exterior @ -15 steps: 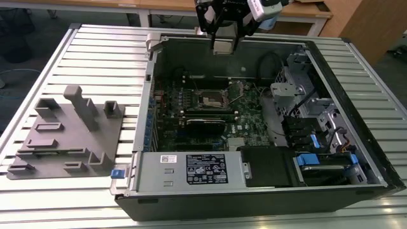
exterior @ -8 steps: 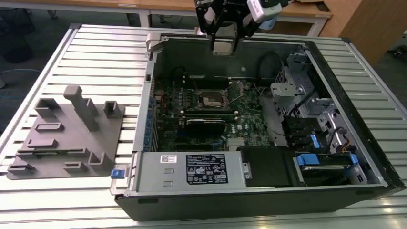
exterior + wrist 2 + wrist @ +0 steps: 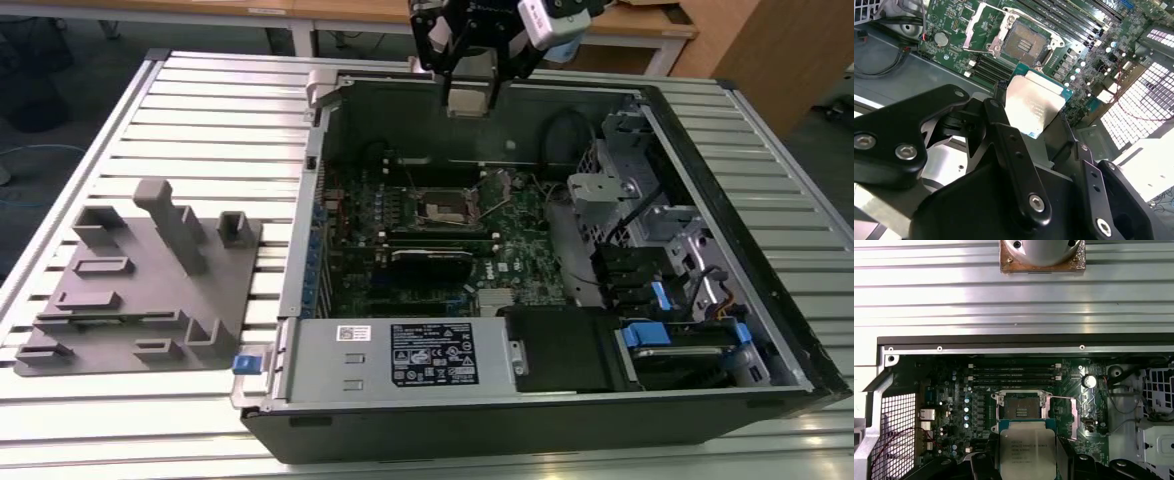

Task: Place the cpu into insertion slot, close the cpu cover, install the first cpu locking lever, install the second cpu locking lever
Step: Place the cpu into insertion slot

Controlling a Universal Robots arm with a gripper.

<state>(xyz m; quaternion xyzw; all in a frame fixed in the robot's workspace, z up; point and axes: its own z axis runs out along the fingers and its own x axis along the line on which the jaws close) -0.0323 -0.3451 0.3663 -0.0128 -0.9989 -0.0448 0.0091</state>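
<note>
My gripper (image 3: pixel 470 98) hangs high over the back wall of the open computer case (image 3: pixel 300 240), shut on the cpu (image 3: pixel 469 101), a small pale silvery square. In the second wrist view the cpu (image 3: pixel 1034 102) sits clamped between two black fingers (image 3: pixel 1004 135). Below it on the green board lies the insertion slot (image 3: pixel 1021 45), a dark open socket with its pin field bare. The cpu cover (image 3: pixel 977 27) stands flipped open beside the slot. In the first wrist view the cpu (image 3: pixel 1027 452) is just short of the insertion slot (image 3: pixel 1021 411), and the cpu cover (image 3: pixel 1069 415) lies open to one side.
A power supply (image 3: pixel 427 355) with a black label fills the case's near side. Grey drive brackets (image 3: pixel 627 190) and blue-tabbed bays stand on the exterior view's right. Long black memory slots (image 3: pixel 1014 372) run beside the socket. A grey fixture block (image 3: pixel 134 290) sits on the slatted table (image 3: pixel 214 100).
</note>
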